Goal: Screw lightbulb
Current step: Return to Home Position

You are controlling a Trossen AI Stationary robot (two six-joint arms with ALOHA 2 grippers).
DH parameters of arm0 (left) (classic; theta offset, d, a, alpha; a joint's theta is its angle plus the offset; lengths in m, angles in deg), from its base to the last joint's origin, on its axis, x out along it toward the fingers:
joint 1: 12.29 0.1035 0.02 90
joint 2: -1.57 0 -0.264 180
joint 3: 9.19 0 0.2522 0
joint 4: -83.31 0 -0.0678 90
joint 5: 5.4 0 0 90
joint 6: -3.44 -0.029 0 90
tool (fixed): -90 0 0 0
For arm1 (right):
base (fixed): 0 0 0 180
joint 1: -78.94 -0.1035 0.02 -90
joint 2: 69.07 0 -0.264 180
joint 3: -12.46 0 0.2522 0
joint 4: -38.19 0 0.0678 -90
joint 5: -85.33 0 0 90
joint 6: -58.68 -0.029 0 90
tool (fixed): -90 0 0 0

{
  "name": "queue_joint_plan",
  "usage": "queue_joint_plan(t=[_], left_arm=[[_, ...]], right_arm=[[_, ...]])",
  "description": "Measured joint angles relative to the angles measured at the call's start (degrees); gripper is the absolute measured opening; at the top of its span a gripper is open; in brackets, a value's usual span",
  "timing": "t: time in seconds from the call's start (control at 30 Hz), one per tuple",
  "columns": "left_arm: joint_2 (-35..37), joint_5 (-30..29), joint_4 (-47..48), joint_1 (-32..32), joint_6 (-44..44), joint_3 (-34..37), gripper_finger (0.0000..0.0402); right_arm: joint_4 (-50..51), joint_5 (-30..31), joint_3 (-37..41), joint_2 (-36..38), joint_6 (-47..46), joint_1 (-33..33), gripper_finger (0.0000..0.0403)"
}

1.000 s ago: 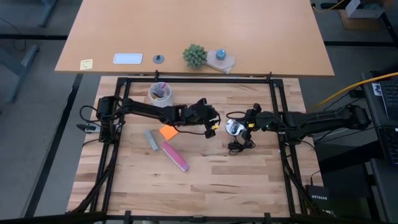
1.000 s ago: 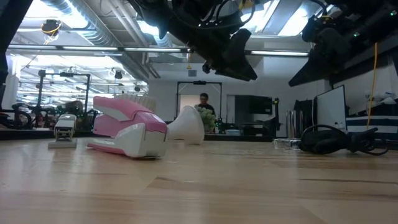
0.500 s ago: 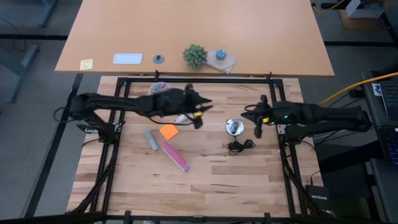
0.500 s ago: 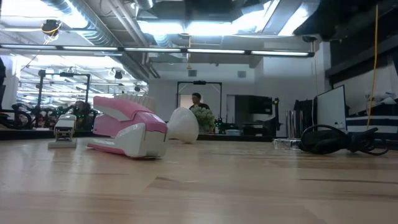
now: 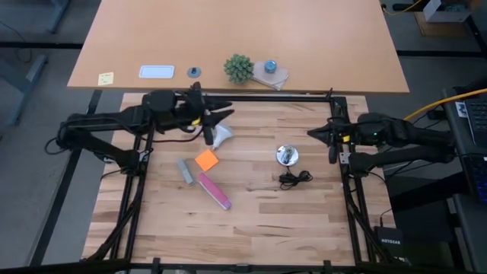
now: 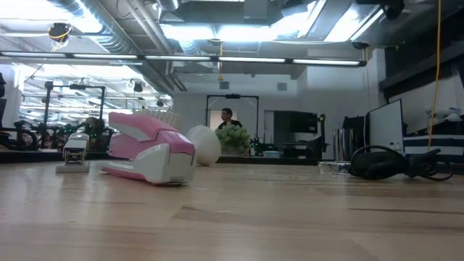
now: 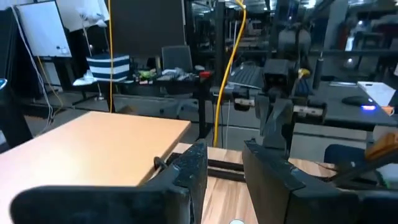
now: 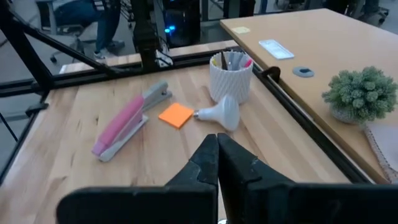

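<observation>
Over the wooden tabletop [image 5: 259, 221], the left arm stretches along the far edge and covers most of the white cup [image 8: 231, 78] from above. The left gripper [image 7: 224, 149] holds nothing, jaws parted. The right gripper [image 8: 217, 140], at the right edge, has its jaws pressed together. At table level, the pink stapler [image 6: 148, 148] partly hides the lightbulb [image 5: 221, 137], which lies on its side just beside the cup.

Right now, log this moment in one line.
lightbulb lying on table beside cup | socket without bulb | left gripper open | right gripper shut, holding nothing
</observation>
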Motion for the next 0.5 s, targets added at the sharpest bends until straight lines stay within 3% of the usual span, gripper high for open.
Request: queue_joint_plan(t=[0.2, 0.37, 0.5], left_arm=[[1.82, 0.00, 0.09, 0.13, -4.58, 0.00, 0.0093], [5.17, -0.01, 3.77, -0.38, -5.28, 0.00, 0.0093], [10.12, 0.00, 12.75, -1.12, -5.12, 0.00, 0.0093]], right_arm=[[-0.53, -0.61, 0.00, -0.04, 0.22, 0.00, 0.0003], [0.70, -10.29, -1.54, 1.41, -1.70, 0.00, 0.0003], [4.64, -16.81, -5.29, 4.65, -1.75, 0.00, 0.0003]])
